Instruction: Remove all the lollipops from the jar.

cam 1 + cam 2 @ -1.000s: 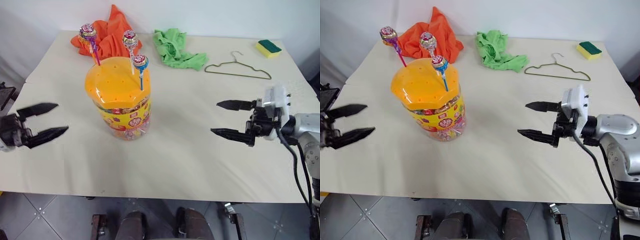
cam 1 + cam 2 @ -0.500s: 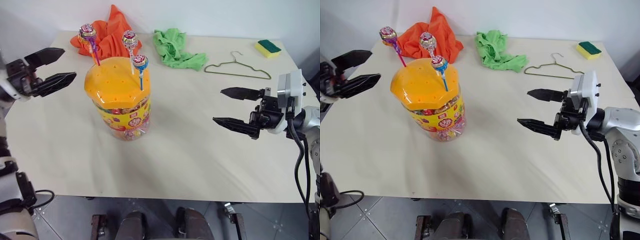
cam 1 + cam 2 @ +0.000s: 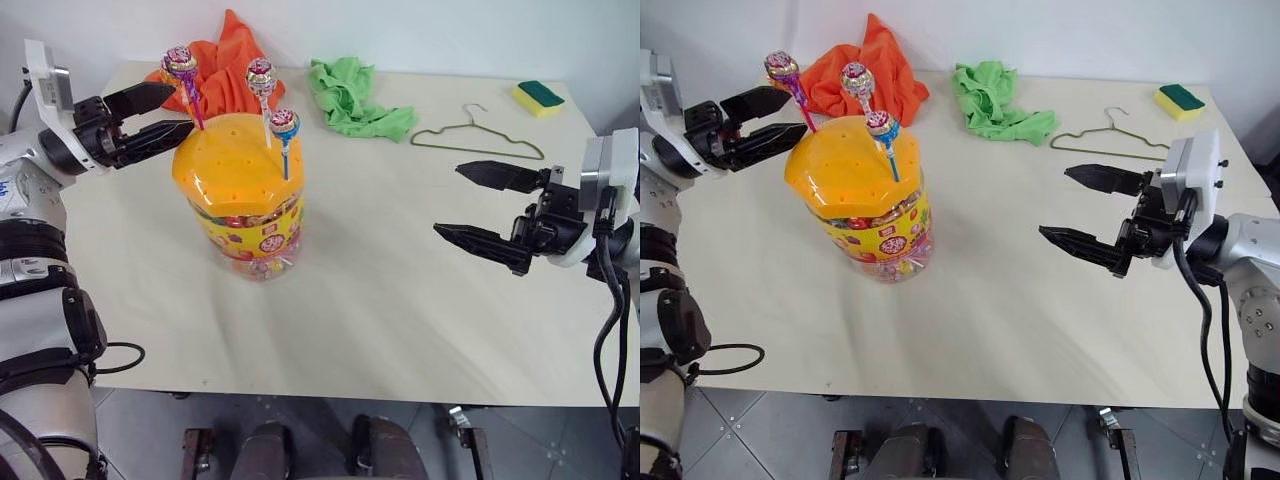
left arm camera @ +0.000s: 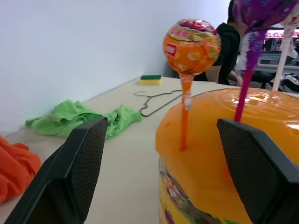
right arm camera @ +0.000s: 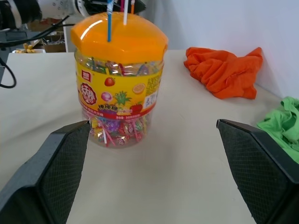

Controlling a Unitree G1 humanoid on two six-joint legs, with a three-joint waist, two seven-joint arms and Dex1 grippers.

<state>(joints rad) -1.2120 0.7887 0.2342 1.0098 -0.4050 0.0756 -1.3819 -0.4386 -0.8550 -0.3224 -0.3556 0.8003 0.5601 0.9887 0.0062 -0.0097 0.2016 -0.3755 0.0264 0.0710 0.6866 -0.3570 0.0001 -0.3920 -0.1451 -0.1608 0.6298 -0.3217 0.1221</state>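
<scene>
The jar is a clear tub with an orange holed lid, standing left of the table's middle. Several lollipops stick up from the lid: a purple one, an orange one beside it, a white-stick one and a blue one. My left gripper is open at the lid's far left edge. The orange stick stands between its fingers, untouched. My right gripper hovers open and empty to the right of the jar, pointing at it.
An orange cloth lies behind the jar and a green cloth to its right. A wire hanger and a yellow-green sponge lie at the back right. A person sits far off beyond the table.
My left gripper has risen from low at the table's left edge and moved in to the lollipops at the lid's rim. My right gripper has only drifted a little upward.
</scene>
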